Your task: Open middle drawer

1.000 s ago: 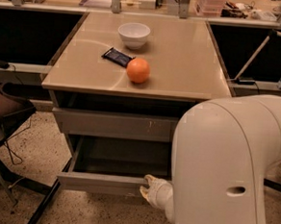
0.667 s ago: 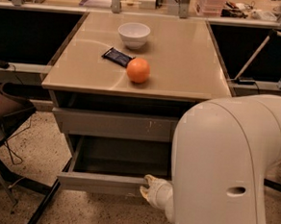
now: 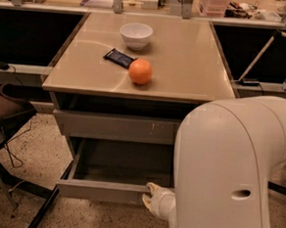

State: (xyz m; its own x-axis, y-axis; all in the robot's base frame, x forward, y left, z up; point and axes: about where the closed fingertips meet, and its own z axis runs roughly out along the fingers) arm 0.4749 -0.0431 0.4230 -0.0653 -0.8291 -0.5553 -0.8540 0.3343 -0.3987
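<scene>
The wide flat grey middle drawer (image 3: pixel 103 191) is pulled out, right beside the white gripper (image 3: pixel 150 195) at its front edge. I cannot tell if the gripper is gripping. Up behind it, the tan table top (image 3: pixel 185 65) holds a round orange fruit (image 3: pixel 140 71) and a white bowl (image 3: pixel 135 35).

No change; gripper (image 3: pixel 150 194) at middle drawer (image 3: pixel 98 191)

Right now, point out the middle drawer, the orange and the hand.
middle drawer (image 3: pixel 100 191): camera view, on its plain grey front, pulled out.
orange (image 3: pixel 140 71): camera view, centre of the fruit.
hand (image 3: pixel 148 195): camera view, its pale tip, at the drawer front's right end.
</scene>
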